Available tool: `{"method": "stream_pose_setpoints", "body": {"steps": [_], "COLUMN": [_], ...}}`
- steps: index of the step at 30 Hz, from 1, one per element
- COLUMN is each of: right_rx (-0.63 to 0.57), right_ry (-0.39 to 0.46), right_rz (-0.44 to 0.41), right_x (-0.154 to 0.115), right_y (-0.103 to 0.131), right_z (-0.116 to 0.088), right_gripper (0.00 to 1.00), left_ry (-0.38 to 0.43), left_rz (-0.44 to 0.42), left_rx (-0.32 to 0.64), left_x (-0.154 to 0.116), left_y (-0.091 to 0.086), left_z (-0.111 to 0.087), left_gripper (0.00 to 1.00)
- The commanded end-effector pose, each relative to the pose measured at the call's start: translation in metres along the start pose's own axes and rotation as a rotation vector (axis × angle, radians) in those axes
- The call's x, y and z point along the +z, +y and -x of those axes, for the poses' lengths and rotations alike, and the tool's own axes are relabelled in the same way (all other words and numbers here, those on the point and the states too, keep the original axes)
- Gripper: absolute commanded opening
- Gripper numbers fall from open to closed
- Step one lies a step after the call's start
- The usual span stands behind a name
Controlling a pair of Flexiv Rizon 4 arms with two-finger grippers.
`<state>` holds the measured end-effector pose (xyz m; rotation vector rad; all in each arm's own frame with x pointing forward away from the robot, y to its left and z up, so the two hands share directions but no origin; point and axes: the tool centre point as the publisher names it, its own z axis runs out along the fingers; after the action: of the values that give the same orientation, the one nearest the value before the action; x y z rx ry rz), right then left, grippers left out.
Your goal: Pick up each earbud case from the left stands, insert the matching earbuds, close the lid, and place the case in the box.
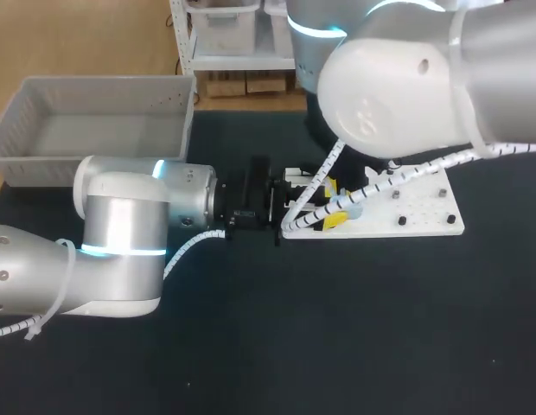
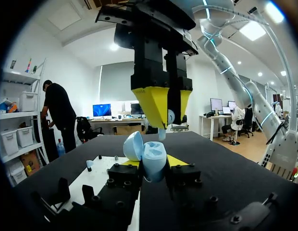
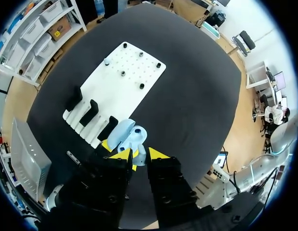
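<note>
- While the left arm (image 1: 121, 233) lies low over the counter (image 1: 380, 337) from its left edge, the left hand (image 2: 154, 167) points sideways toward the white board (image 1: 424, 216). Its fingers are closed from two sides on the pale blue earbud case (image 2: 154, 155).
- Held upright in that grip, the earbud case has its lid (image 2: 133, 146) swung open to one side and hovers by the white board's left part.
- From the counter's far-right corner the right arm (image 1: 406, 78) bends over the white board. The right hand (image 3: 139, 155) points straight down just above the open earbud case, its fingers nearly together and pinching a small pale earbud (image 2: 171, 116).
- At the counter's far-left corner stands the grey box (image 1: 26, 130), well apart from both hands.
- Along one edge of the white board stand the black stands (image 3: 91, 113).
</note>
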<state>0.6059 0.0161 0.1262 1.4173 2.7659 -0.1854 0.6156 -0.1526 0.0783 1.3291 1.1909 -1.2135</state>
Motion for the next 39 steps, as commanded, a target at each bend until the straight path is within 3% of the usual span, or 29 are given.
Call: {"method": "stream_pose_setpoints", "body": {"steps": [1, 39], "right_rx": [0.004, 0.030], "right_ry": [0.007, 0.010], "right_rz": [0.001, 0.004], "right_x": [0.002, 0.014], "right_y": [0.000, 0.000], "right_z": [0.004, 0.013], "right_gripper": [0.00, 0.00], "left_ry": [-0.004, -0.004], "left_rz": [0.007, 0.007], "left_rx": [0.004, 0.004], "left_x": [0.000, 0.000], "left_y": [-0.002, -0.002], "left_z": [-0.001, -0.001], "left_gripper": [0.00, 0.00]}}
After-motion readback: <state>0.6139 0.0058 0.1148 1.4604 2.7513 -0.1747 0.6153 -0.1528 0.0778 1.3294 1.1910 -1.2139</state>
